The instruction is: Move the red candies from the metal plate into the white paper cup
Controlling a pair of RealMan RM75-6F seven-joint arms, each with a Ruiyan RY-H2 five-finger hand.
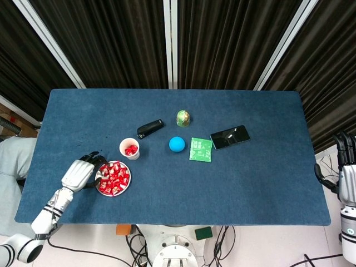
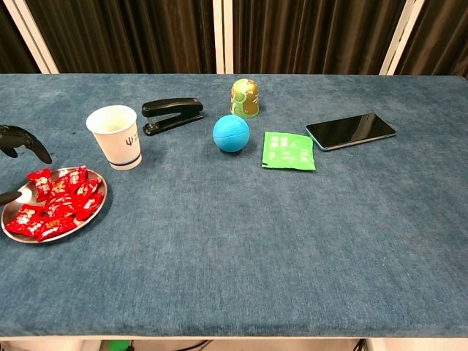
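The robot's left hand (image 1: 80,174) hovers at the outer edge of the shallow round metal plate (image 1: 99,188), its dark fingers (image 2: 20,139) spread and curved toward the heap of red wrapped candies (image 1: 114,177); it holds nothing, and whether any fingertip touches the rim cannot be told. The candies lie just in front of the fingertips, piled loosely across the plate's middle. Beyond the plate, up and to the far side of the hand, stands the white paper cup (image 1: 129,149), upright, with a few red candies visible inside it from above. Further off from the hand lie a black stapler (image 1: 150,128), a blue ball (image 1: 177,144), a green-gold egg-shaped container (image 1: 183,117), a green sachet (image 1: 201,149) and a dark smartphone (image 1: 230,137), all on the blue cloth-covered table (image 1: 250,183). The right hand (image 1: 347,167) hangs off the table's far end; its fingers seem to be raised, but its state cannot be told. Risks from here, as judged: a low approach may push the light plate sideways or tilt it, scattering candies; slick wrappers may slip from a shallow pinch; several may be taken together and drop in transit; a carrying hand may knock over the light cup.
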